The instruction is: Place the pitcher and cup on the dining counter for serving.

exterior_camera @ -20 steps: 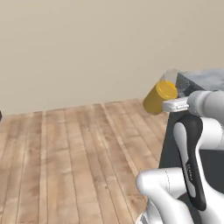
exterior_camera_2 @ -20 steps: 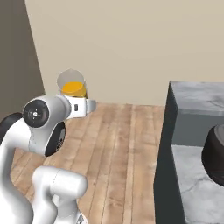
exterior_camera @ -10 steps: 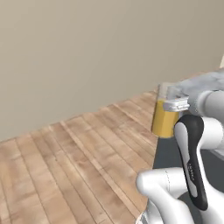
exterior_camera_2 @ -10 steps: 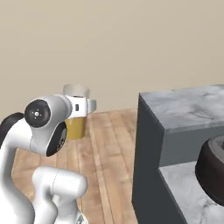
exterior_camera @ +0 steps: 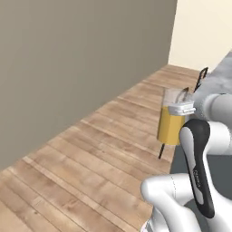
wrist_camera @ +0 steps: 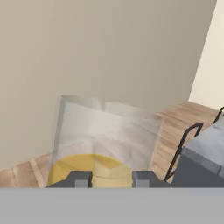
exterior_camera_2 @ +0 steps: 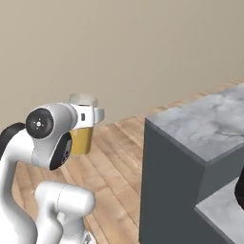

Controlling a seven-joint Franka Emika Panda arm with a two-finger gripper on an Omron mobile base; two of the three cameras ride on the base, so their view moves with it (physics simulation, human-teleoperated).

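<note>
Pitcher (exterior_camera: pixel 171 121) hangs in the air above the wooden plank floor (exterior_camera: pixel 86 172), upright, a tall clear cylinder with yellow-orange liquid filling its lower part and an empty see-through upper part ending in a pale rim. In the left base view it sits just left of the white arm, in front of the wooden floor. The tool (wrist_camera: pixel 107 178) is clenched on the pitcher near its top: in the hand view the two dark finger tips (wrist_camera: pixel 78 178) stand on either side of the glassy wall, with the liquid's round surface showing between them. In the right base view the pitcher is partly behind the arm's white wrist, its rim poking above. To the right stands the dining bench (exterior_camera_2: pixel 205 126), a blocky shape with a veined grey-white marble top and a smooth dark grey front, well apart from the pitcher.
</note>
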